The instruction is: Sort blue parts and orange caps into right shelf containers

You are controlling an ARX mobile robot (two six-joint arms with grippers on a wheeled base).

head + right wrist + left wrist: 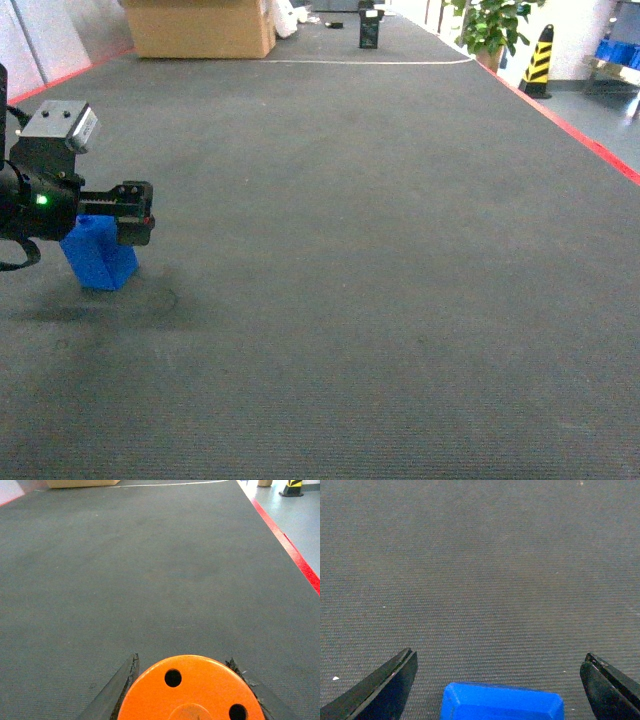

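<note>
Grey carpet floor bears cardboard box.

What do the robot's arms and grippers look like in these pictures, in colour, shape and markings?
The left gripper is matte black and boxy, with a grey camera block bolted on top, a small green light on its body and a black cable at the left edge. Its fingers are black, tapering wedges. The right gripper shows only dark, rough-edged fingers.

Even, soft indoor light; slightly grainy frames.
</note>
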